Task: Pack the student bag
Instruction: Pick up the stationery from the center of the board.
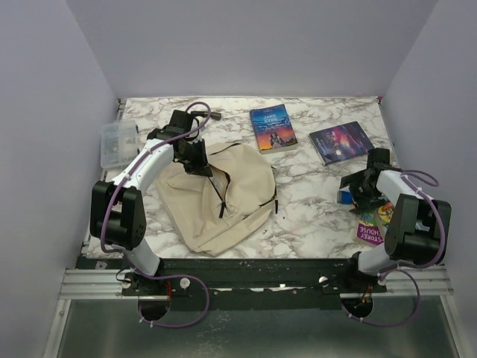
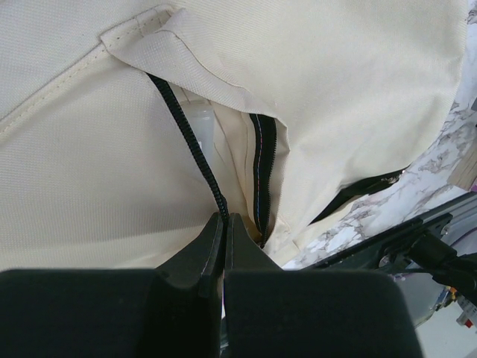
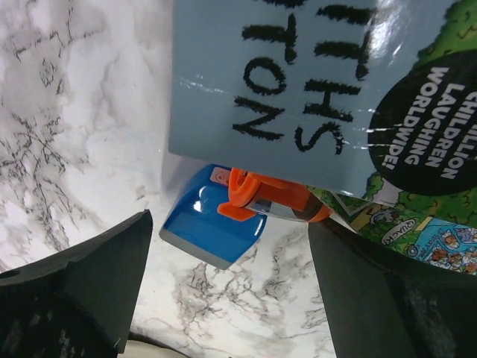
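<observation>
Overhead, left gripper closed on student bag (image 1: pixel 195 203), right open

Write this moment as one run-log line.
left gripper: shut on zipper | backpack: partly unzipped | right gripper: open above blue object at book edge

Your left arm (image 1: pixel 141 168) and your right arm (image 1: pixel 402 195) each have white tube links between bulky black joint housings. A purple cable (image 1: pixel 112 195) runs along each arm and loops under its base. Your left gripper (image 2: pixel 225 224) has matte black tapered fingers, and your right gripper (image 3: pixel 231 287) has broad black ones.
</observation>
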